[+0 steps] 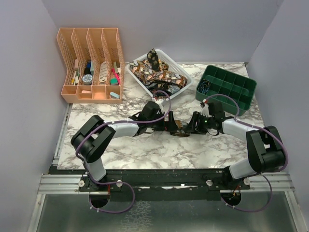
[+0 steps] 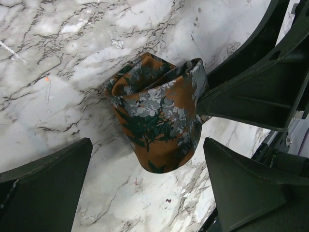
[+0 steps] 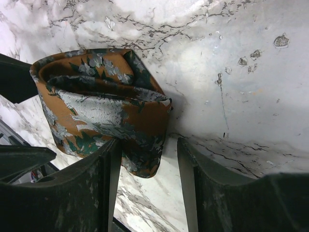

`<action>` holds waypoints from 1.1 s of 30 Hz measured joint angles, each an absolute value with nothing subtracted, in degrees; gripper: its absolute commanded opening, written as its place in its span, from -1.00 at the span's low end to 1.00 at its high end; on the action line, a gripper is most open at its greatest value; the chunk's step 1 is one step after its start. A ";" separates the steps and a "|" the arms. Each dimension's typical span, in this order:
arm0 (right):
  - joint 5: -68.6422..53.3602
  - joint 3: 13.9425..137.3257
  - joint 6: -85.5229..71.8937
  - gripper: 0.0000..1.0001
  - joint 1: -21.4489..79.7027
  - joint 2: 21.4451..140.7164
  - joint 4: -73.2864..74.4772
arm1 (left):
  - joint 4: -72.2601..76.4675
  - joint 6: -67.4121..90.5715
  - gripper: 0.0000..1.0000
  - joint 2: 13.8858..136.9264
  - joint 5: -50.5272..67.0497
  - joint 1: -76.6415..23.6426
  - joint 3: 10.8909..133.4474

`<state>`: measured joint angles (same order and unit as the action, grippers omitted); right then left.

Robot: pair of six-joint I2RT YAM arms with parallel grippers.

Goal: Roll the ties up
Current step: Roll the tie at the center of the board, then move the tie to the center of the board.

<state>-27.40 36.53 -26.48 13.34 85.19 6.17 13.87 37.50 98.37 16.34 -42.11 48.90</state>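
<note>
the rolled tie (image 2: 159, 116) sits near the middle of the marble desk (image 1: 145, 150), in the small space between the two hands, which face each other from left and right. the left hand (image 2: 148, 142) is on the roll's left with its jaws wide apart, one finger either side of the bundle and touching neither side of it. the right hand (image 3: 148, 144) is on the roll's right and is the nearer one. its jaws stand partly apart around the roll's lower corner, with one finger (image 3: 96, 193) against the cloth and a thin strip of desk showing before the other, so i see no firm clamp. in the left wrist view a dark part of the right hand meets the roll's right edge. both wrist views show the spiral end uppermost, so i judge the coil stands on end, its axis about upright rather than lying along the desk.

the tie is orange-brown with grey-white and dark green leafy sprigs. it is wound in a loose, slightly flattened coil with a slack outer flap. more ties (image 1: 149, 70) are heaped in the white basket (image 1: 186, 82) at the far side.
</note>
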 measured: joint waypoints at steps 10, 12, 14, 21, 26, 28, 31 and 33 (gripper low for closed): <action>-27.75 36.49 -26.46 0.33 13.34 85.43 5.93 | 17.50 40.03 0.87 104.09 20.99 -42.11 52.01; -28.21 36.49 -26.33 0.45 13.43 84.99 5.56 | 17.76 40.49 0.90 104.16 21.23 -42.11 52.01; -28.34 36.47 -25.76 0.60 13.47 84.16 5.50 | 17.82 40.80 0.97 104.01 21.04 -42.11 51.96; -29.10 34.06 -22.52 1.00 13.50 75.29 -2.20 | 9.37 40.86 0.98 96.64 13.30 -41.71 51.48; -32.82 26.65 -13.30 1.00 15.00 67.61 -16.84 | 5.58 40.88 0.98 89.86 8.34 -40.42 49.36; -36.14 26.79 -6.17 1.00 15.51 67.64 -18.09 | 4.21 40.88 0.98 87.15 7.01 -39.42 47.57; -41.21 29.39 5.82 1.00 16.62 69.32 -15.33 | 2.94 40.86 0.98 83.05 6.11 -37.19 43.86; -42.65 32.95 15.73 1.00 18.06 70.98 -10.52 | 2.17 40.82 0.98 80.71 5.96 -35.68 41.89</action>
<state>-42.65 32.95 15.73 18.06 70.98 -10.52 2.17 40.82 80.71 5.96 -35.68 41.89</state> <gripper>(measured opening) 0.998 0.989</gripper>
